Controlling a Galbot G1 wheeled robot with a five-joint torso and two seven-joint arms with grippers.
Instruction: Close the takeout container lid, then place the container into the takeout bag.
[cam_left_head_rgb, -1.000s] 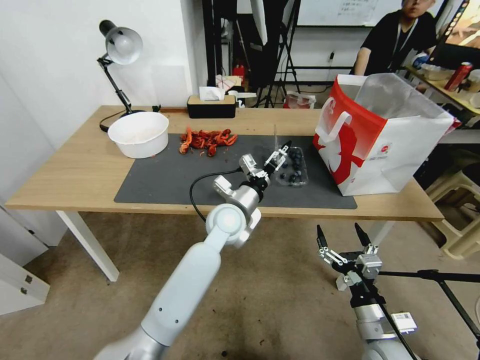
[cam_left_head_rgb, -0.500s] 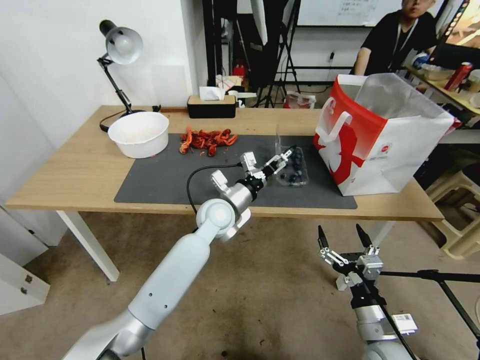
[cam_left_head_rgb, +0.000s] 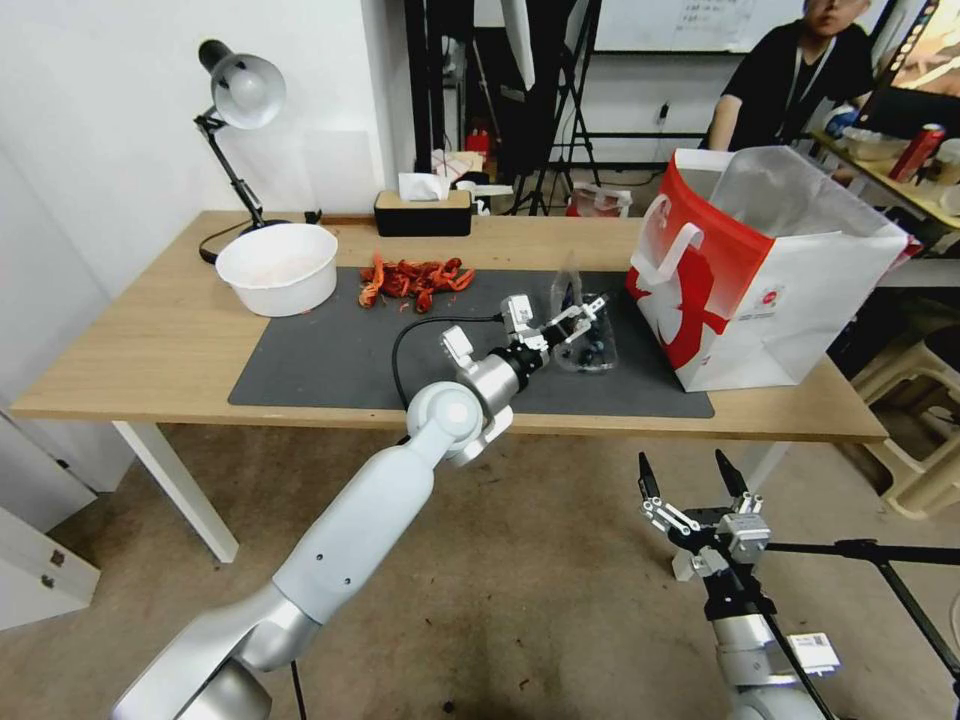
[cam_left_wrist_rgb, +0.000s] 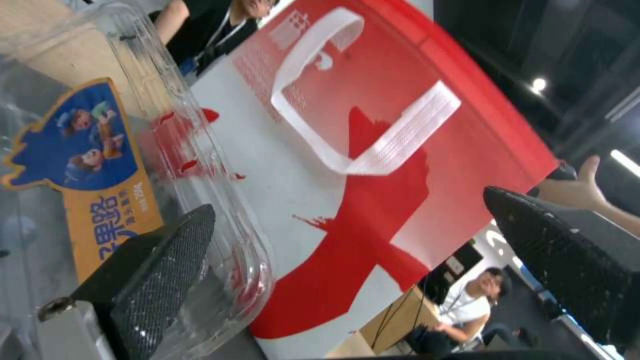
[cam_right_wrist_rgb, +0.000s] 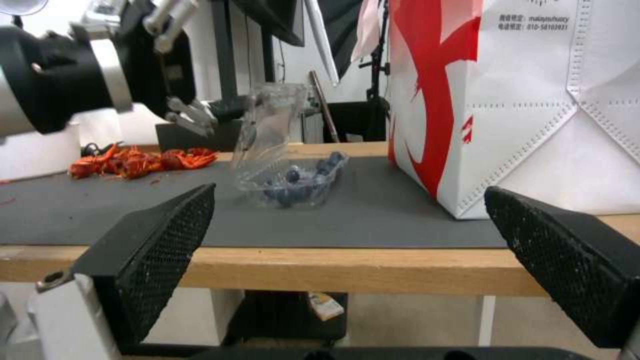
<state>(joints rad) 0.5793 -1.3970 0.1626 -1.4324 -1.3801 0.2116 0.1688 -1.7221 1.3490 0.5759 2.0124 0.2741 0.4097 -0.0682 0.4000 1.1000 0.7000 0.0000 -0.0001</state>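
Left of the takeout bag (cam_left_head_rgb: 765, 270), the left gripper (cam_left_head_rgb: 582, 316) reaches over the mat with fingers spread wide, one finger (cam_left_wrist_rgb: 163, 270) against the raised lid (cam_left_head_rgb: 566, 285); whether it presses cannot be made out. The takeout container (cam_left_head_rgb: 590, 348) sits open just beside the bag, its clear walls hard to trace. Below the bag, off the table, the right gripper (cam_left_head_rgb: 690, 478) hangs wide open and empty.

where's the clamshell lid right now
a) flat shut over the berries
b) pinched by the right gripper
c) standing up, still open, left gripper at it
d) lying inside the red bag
c: the lid stands raised above the blueberry tray of the takeout container, with the left gripper open beside it.
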